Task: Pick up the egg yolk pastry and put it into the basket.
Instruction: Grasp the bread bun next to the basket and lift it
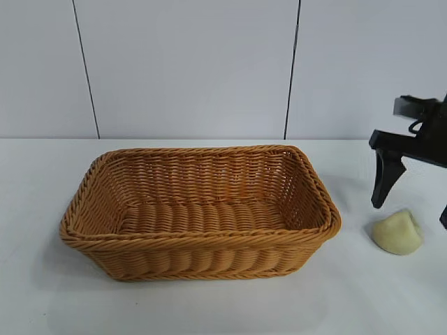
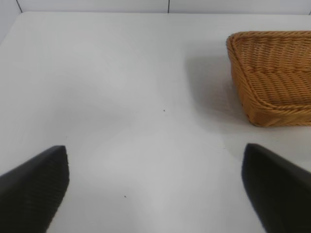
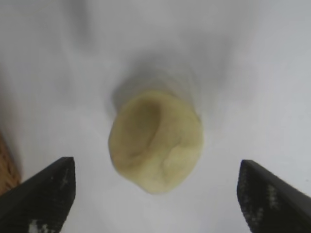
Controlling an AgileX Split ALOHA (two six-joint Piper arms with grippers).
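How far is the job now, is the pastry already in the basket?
Not yet. Nothing looks finished: the small pale cream-yellow domed pastry lies on the white table, right of the large orange-tan woven wicker basket, which holds nothing. In hand: the right end effector is open above the pastry, one finger at each side, not touching. Left: grasping, lifting, dropping it in the basket. The left end effector is open over bare table.
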